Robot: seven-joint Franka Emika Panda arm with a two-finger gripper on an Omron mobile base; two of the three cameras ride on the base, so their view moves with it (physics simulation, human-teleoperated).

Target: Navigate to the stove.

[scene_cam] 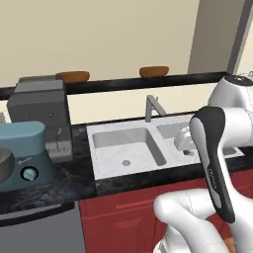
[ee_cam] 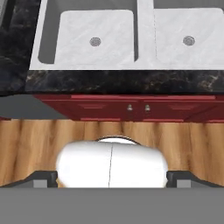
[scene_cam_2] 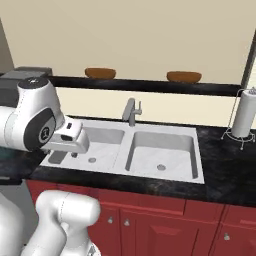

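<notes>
Dark pincer (ee_cam: 112,177) tips wide apart — nothing between.

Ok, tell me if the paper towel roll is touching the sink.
Apart. The right base view shows the paper towel roll standing on the black counter, with a strip of bare counter between its holder and the sink's right rim.

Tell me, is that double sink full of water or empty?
Empty. Both basins of the sink show bare pale bottoms with their drains uncovered, and nothing runs from the faucet.
</notes>
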